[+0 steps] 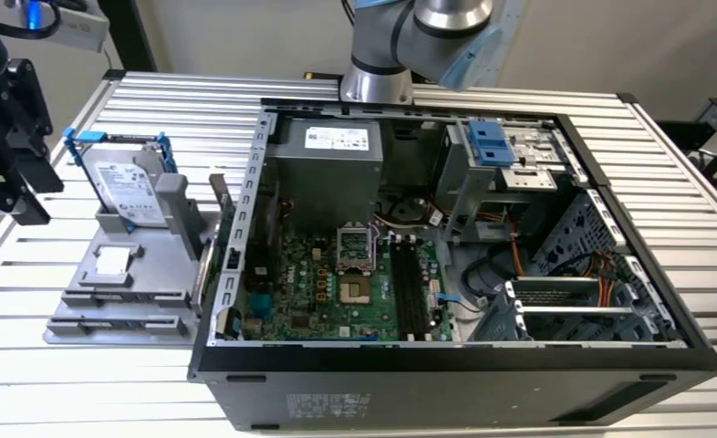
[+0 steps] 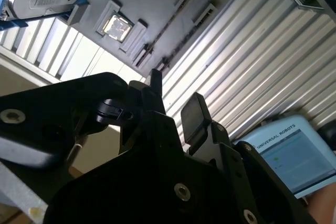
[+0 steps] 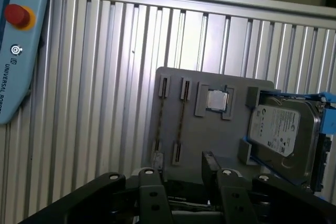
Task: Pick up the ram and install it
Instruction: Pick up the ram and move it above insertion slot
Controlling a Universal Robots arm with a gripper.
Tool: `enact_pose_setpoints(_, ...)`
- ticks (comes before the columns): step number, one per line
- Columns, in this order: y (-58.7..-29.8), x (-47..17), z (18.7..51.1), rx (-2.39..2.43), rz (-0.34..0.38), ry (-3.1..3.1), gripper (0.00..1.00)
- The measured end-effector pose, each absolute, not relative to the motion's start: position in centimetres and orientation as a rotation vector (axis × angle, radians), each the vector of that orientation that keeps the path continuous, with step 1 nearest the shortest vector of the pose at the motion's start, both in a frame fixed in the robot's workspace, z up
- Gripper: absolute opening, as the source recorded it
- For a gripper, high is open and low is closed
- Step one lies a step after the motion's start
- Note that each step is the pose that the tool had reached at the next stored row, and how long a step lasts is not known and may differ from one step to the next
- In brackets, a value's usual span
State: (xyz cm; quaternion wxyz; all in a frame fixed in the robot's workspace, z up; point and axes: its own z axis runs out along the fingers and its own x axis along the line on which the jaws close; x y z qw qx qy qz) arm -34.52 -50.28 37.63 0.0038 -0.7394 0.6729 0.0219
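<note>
Dark ram (image 3: 180,121) edgewise in grey tray (image 3: 202,135), ahead of the released, empty claw (image 3: 179,165).

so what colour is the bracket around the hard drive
Blue; the bracket shows best in the exterior view.

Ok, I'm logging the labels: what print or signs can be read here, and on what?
Hard drive label: print too small to read.
Power supply sticker: too small.
Case sticker: blurred.
Teach pendant: a maker's name only, left unquoted.
</note>
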Motion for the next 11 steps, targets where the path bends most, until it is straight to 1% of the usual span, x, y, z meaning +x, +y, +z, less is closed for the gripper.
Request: enact_pose_setpoints(11, -50.2, -34.5, 35.6, -2.299, 0.069, 2.128, 1.0)
